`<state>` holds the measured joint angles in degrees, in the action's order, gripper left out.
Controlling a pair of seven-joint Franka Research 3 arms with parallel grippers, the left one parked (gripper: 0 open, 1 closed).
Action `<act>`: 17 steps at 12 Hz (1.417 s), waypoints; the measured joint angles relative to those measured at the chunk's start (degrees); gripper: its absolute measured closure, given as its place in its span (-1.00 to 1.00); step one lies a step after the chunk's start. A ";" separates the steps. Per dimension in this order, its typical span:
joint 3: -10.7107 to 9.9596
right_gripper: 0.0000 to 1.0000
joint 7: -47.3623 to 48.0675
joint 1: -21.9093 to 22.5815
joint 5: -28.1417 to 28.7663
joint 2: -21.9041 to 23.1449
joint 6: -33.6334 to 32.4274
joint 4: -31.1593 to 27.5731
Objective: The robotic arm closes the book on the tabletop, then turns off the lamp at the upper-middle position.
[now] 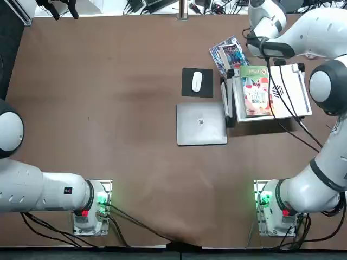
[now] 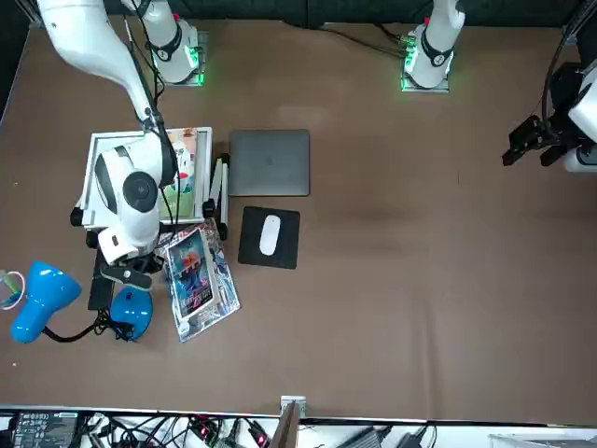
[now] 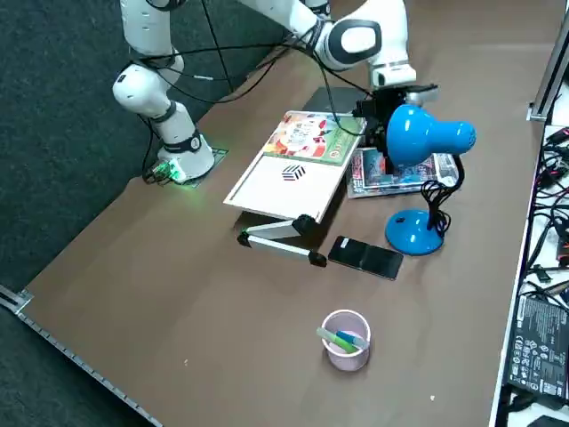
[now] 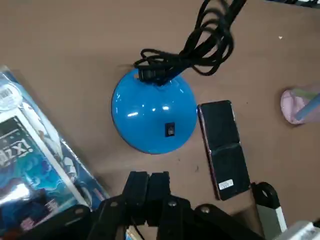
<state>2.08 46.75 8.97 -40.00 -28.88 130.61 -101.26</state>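
Overhead, the arm (image 1: 309, 32) mostly hides the one lamp (image 3: 412, 233); cables (image 1: 287, 116) cross the single closed book (image 1: 256, 93) at the bench's (image 1: 135, 162) two o'clock. The right gripper (image 4: 149, 177), its two fingers together, hovers near the lamp's base. One cup (image 3: 336, 355) holds two pens (image 3: 341, 341).

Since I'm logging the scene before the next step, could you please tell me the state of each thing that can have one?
Book: closed, lying cover up on the white stand
Laptop: lid shut
Lamp: upright on its base; lit or unlit, I cannot tell
Cup: upright, holding pens
Right gripper: fingers together, over the table beside the lamp base
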 joint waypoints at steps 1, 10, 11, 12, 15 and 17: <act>-0.02 0.97 0.21 -0.24 -0.48 -0.94 0.52 0.14; -0.12 0.97 0.40 -2.48 -2.82 -8.10 2.41 5.22; -0.12 0.97 0.42 -2.86 -3.86 -8.22 3.05 5.24; -0.12 0.97 0.43 -3.21 -4.80 -8.28 3.40 5.24; -0.12 0.97 0.43 -4.04 -5.68 -8.55 4.18 5.45; -0.12 0.97 0.43 -4.52 -5.78 -9.05 5.42 5.93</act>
<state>1.96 47.18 4.45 -45.78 -37.93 136.04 -95.32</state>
